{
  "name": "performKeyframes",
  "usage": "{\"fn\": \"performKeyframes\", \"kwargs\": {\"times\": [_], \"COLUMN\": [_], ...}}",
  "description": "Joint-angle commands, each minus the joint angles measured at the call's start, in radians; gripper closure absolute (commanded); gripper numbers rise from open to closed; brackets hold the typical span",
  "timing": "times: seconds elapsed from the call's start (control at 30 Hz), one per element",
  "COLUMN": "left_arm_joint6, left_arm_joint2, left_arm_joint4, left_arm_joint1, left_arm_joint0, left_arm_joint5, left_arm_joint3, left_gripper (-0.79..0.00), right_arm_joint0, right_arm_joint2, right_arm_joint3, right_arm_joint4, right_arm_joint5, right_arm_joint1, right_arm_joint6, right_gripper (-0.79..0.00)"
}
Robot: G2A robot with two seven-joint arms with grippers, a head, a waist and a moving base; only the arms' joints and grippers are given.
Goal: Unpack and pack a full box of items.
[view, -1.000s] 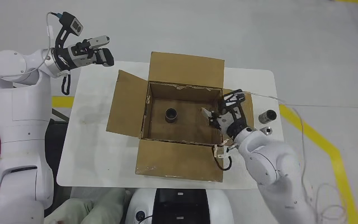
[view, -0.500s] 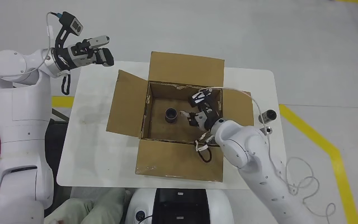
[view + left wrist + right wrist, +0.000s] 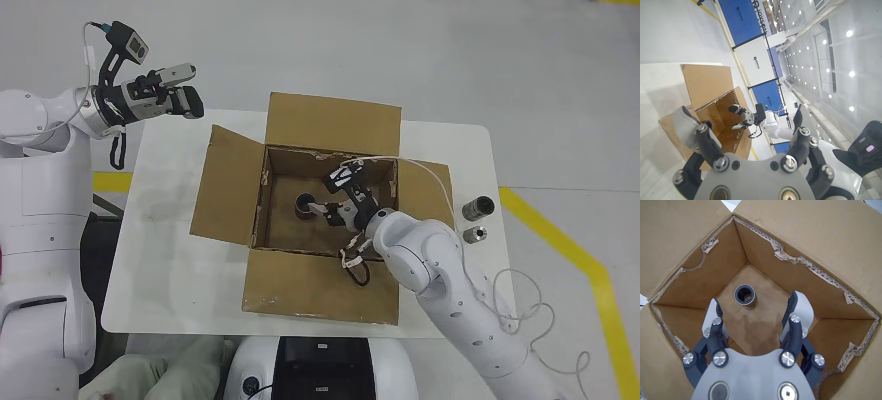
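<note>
An open cardboard box (image 3: 322,286) stands on the white table (image 3: 160,250). One dark metal cylinder (image 3: 306,207) stands upright on the box floor, towards its left side. My right gripper (image 3: 327,196) hangs open inside the box mouth, just right of the cylinder and above it. In the right wrist view the cylinder (image 3: 745,297) lies beyond the open right gripper (image 3: 755,299), slightly off the gap's middle, with nothing between the fingers. My left gripper (image 3: 192,88) is held open and empty above the table's far left corner, away from the box (image 3: 706,81).
Two small metal cylinders (image 3: 479,208) (image 3: 477,235) lie on the table right of the box. All the box flaps are folded outward; the left flap (image 3: 225,185) lies over the table. A white cable (image 3: 430,175) trails from the right arm over the right flap.
My right gripper has moved left across the box, from its right wall to beside the cylinder. The left arm has stayed still.
</note>
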Motion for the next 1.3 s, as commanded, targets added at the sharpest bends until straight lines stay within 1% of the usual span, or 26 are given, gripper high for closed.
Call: {"fn": "performKeyframes", "kwargs": {"times": [0.0, 0.2, 0.23, 0.3, 0.37, 0.43, 0.47, 0.6, 0.77, 0.97, 1.0, 1.27], "left_arm_joint6": [0.0, 0.0, 0.0, 0.0, 0.0, 0.0, 0.0, 0.0, 0.0, 0.0, 0.0, 0.0], "left_arm_joint2": [0.0, 0.0, 0.0, 0.0, 0.0, 0.0, 0.0, 0.0, 0.0, 0.0, 0.0, 0.0], "left_arm_joint4": [0.0, 0.0, 0.0, 0.0, 0.0, 0.0, 0.0, 0.0, 0.0, 0.0, 0.0, 0.0], "left_arm_joint1": [0.0, 0.0, 0.0, 0.0, 0.0, 0.0, 0.0, 0.0, 0.0, 0.0, 0.0, 0.0], "left_arm_joint0": [0.0, 0.0, 0.0, 0.0, 0.0, 0.0, 0.0, 0.0, 0.0, 0.0, 0.0, 0.0], "left_arm_joint5": [0.0, 0.0, 0.0, 0.0, 0.0, 0.0, 0.0, 0.0, 0.0, 0.0, 0.0, 0.0], "left_arm_joint3": [0.0, 0.0, 0.0, 0.0, 0.0, 0.0, 0.0, 0.0, 0.0, 0.0, 0.0, 0.0], "left_gripper": [-0.785, -0.785, -0.785, -0.785, -0.785, -0.785, -0.785, -0.785, -0.785, -0.785, -0.785, -0.785], "right_arm_joint0": [0.0, 0.0, -0.002, -0.005, 0.004, 0.032, 0.047, 0.114, 0.191, 0.257, 0.266, 0.337], "right_arm_joint2": [0.0, 0.0, 0.0, 0.001, -0.005, -0.03, -0.042, -0.088, -0.115, -0.155, -0.163, -0.228], "right_arm_joint3": [0.0, 0.0, 0.0, 0.004, 0.012, 0.034, 0.048, 0.128, 0.222, 0.308, 0.322, 0.439], "right_arm_joint4": [0.0, 0.0, 0.001, -0.006, -0.008, -0.017, -0.015, 0.01, 0.069, 0.115, 0.118, 0.142], "right_arm_joint5": [0.0, 0.0, -0.002, -0.014, -0.026, -0.054, -0.06, -0.078, -0.097, -0.121, -0.123, -0.112], "right_arm_joint1": [0.0, 0.0, 0.0, 0.0, -0.001, -0.006, -0.01, -0.028, -0.049, -0.072, -0.076, -0.115], "right_arm_joint6": [0.0, 0.0, -0.005, -0.016, -0.004, 0.031, 0.04, 0.073, 0.095, 0.126, 0.129, 0.134], "right_gripper": [-0.674, -0.674, -0.597, -0.597, -0.616, -0.653, -0.659, -0.65, -0.656, -0.705, -0.727, -0.727]}}
